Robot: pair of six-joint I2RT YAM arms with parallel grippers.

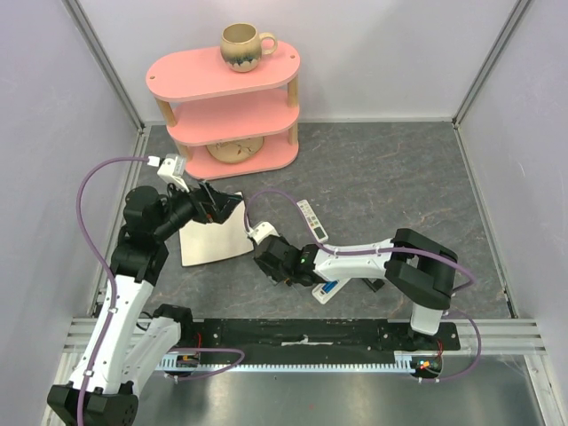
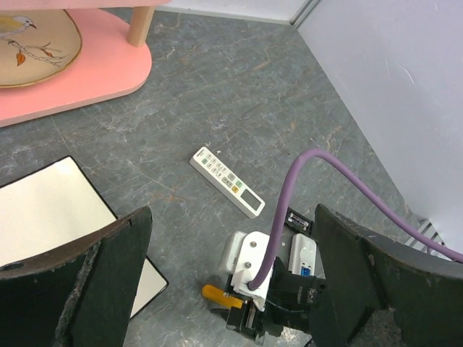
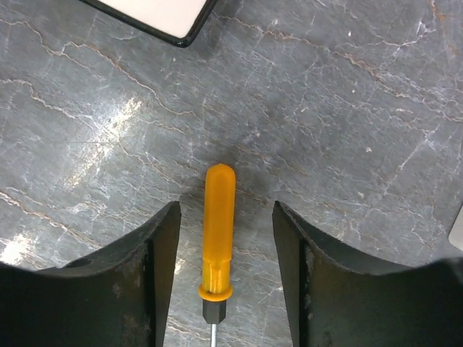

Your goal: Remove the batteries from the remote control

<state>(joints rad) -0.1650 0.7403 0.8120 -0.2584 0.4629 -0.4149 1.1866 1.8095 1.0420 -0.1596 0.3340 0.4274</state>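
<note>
A white remote control [image 2: 304, 253] lies back-up under my right arm, and a blue battery [image 2: 305, 271] shows in its open compartment; from above it is the blue patch in the remote [image 1: 327, 289]. A second white remote [image 2: 227, 181] lies face-up farther back [image 1: 312, 220]. My right gripper [image 3: 226, 211] is open low over the table [image 1: 264, 257], its fingers on either side of an orange-handled screwdriver [image 3: 218, 231] without touching it. My left gripper [image 2: 228, 282] hangs wide open and empty above the white board [image 1: 217, 206].
A white board with a black edge [image 1: 211, 238] lies left of the right gripper. A pink three-tier shelf [image 1: 226, 98] stands at the back with a mug [image 1: 241, 46] on top. A small dark piece [image 2: 299, 219] lies beside the open remote. Walls close in left and right.
</note>
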